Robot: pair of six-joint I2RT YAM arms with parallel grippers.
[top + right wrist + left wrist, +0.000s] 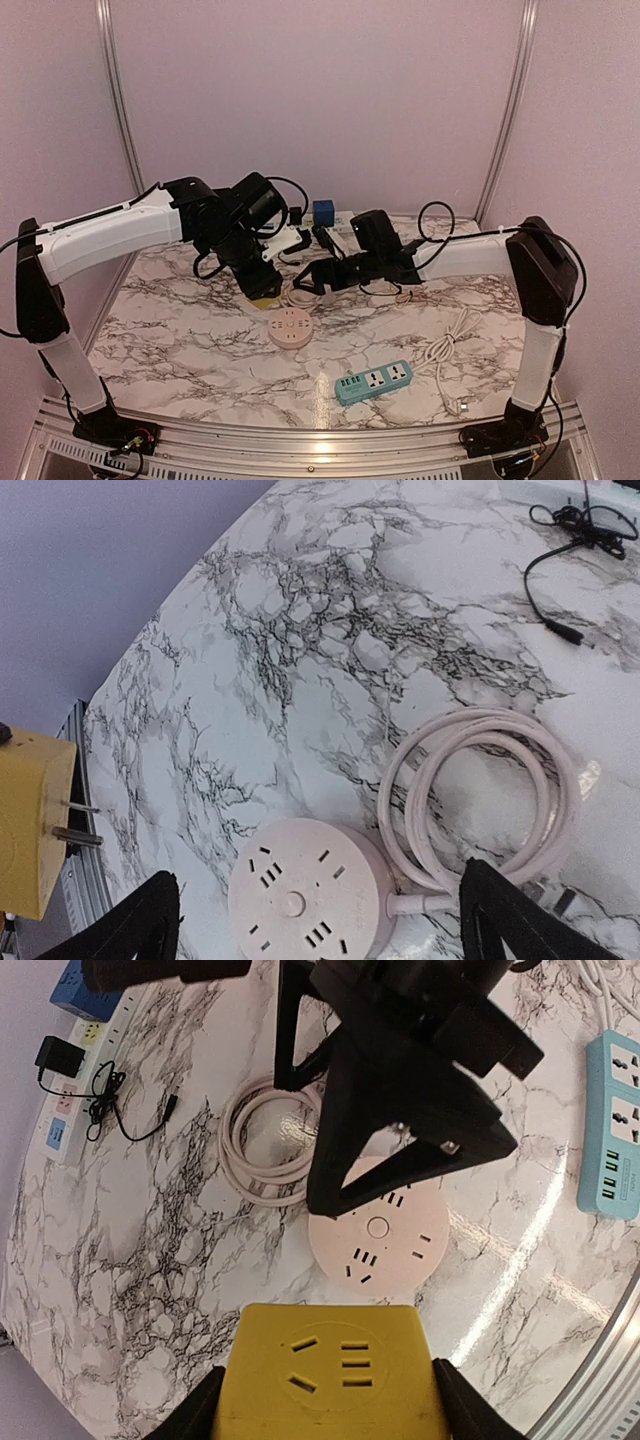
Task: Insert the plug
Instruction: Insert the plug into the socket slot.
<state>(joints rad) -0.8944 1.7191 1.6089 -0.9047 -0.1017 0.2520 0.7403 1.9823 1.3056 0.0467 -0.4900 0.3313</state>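
Marble-patterned table (200,340), lilac walls (320,90); left jaws grip yellow cube (330,1370); right jaws stand wide.

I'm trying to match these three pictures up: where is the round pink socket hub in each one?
Top external: round pink socket hub just below and left of centre.
Left wrist: centre-right, partly behind the right gripper.
Right wrist: bottom centre.
Shared landmark: the coiled white cable beside it.
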